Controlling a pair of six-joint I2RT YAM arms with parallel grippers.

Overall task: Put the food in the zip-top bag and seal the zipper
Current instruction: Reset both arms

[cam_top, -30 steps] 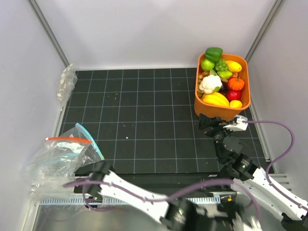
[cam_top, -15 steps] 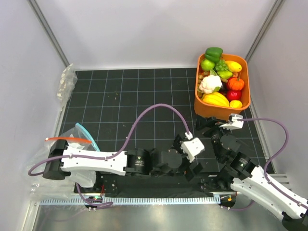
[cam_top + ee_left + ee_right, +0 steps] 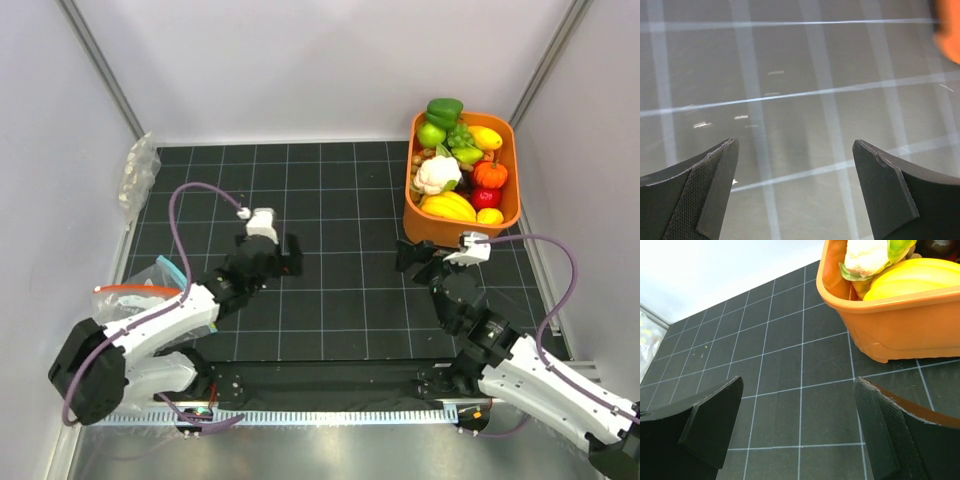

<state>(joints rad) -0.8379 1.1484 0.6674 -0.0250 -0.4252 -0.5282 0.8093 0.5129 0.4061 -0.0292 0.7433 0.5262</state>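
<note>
Both sets of jaws gape wide, empty, above the bench [image 3: 330, 200].
Near left lies the zip-top bag [image 3: 170, 272], teal zipper [image 3: 180, 278] beside a red-strip bag [image 3: 135, 295]; far right, lime-green fruit [image 3: 432, 134] and orange-yellow fruit [image 3: 486, 137] sit in the orange tub [image 3: 460, 228].

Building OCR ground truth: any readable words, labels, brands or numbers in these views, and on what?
No text can be read in any view.
Orange bin: no print shows.
Zip-top bag and red-strip bag: no lettering visible; too small to rule out fine print.
Left hand and right hand: plain black fingers, no markings.
</note>
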